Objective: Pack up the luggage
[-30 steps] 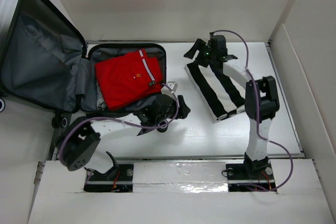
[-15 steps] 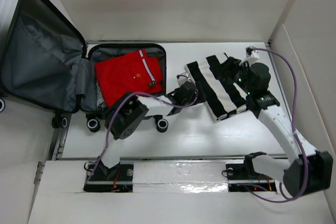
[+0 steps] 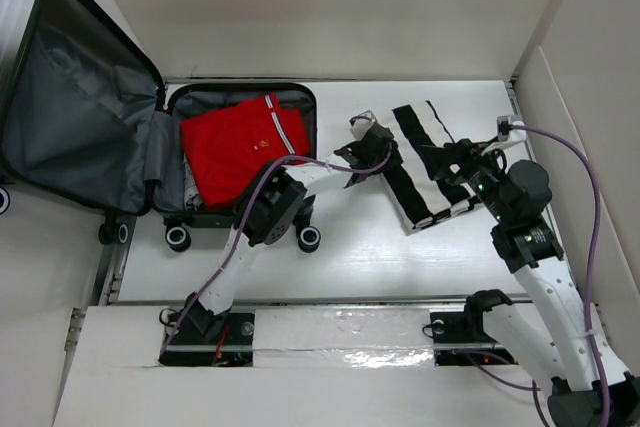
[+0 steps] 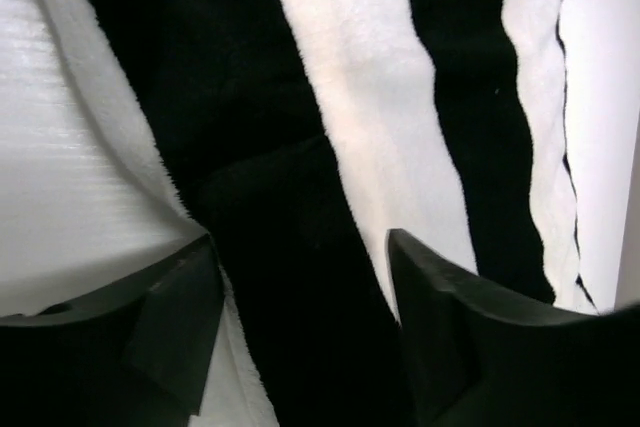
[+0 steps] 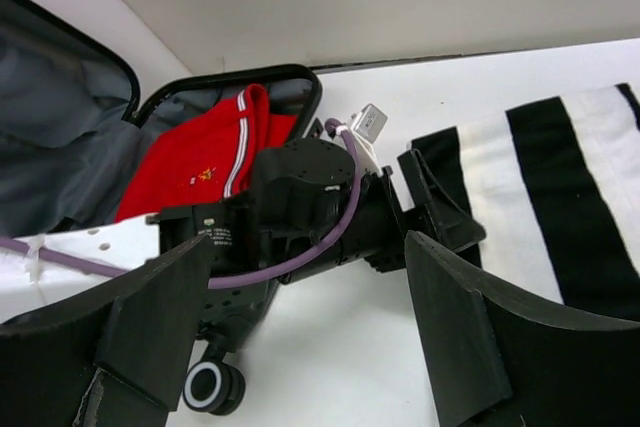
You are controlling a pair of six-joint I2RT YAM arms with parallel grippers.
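Straddling a black stripe of the cloth (image 4: 340, 147) with jaws apart and nothing pinched, the left gripper (image 4: 300, 267) has the open luggage (image 3: 300, 92) to its left, the right gripper (image 5: 308, 247) gapes empty opposite, and a shallow bite could spill the fold.

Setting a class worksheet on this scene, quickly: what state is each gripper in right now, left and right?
Left gripper: open, jaws spread over the striped cloth, not closed on it.
Right gripper: open, holding nothing.
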